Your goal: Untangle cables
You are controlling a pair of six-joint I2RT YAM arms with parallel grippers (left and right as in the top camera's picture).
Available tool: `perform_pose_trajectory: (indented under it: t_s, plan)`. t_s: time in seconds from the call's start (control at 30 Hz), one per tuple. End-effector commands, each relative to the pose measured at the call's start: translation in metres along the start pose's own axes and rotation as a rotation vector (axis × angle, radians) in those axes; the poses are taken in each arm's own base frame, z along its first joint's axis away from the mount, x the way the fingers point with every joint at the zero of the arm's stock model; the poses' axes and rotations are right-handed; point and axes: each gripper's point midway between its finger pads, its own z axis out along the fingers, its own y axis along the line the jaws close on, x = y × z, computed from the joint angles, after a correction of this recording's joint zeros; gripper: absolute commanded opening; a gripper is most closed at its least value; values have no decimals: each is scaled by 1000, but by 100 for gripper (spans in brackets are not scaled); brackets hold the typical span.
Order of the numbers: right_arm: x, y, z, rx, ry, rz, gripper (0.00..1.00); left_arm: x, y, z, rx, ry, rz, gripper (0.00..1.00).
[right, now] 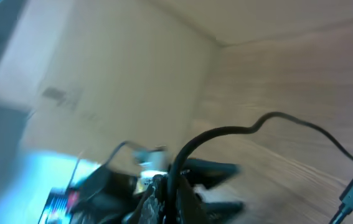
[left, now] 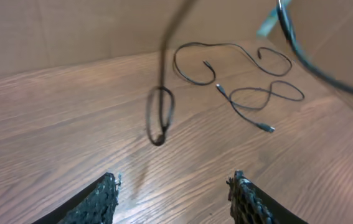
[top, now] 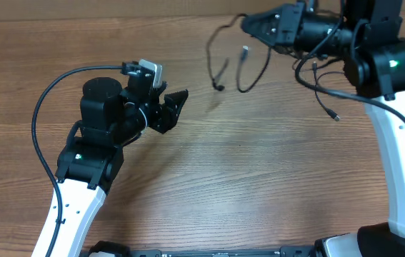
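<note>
Right claw (top: 253,25) is clamped on the cables (top: 243,71), lifting them over the far side of the table (top: 259,178), likely so strands hang loose; left claw (left: 173,186) hovers nearby, apart and empty.

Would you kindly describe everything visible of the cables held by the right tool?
The cables are thin black flexible cords, rubbery-looking, with small plug ends, one pale. The shut right tool, near the far edge of the wooden table, grips them; loose strands droop below it in open loops. Whether any end touches the wood is unclear.
</note>
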Motion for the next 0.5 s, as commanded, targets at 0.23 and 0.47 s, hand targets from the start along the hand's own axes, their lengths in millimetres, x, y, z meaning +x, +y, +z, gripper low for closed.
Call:
perform_pose_trajectory:
  t_s: [0.23, 0.47]
  plan:
    - [24, 92, -8, -348, 160, -159, 4, -3, -16, -2, 94, 1, 79, 63]
    - [24, 117, -6, -411, 161, -189, 4, 2, -17, 4, 122, 24, 67, 65]
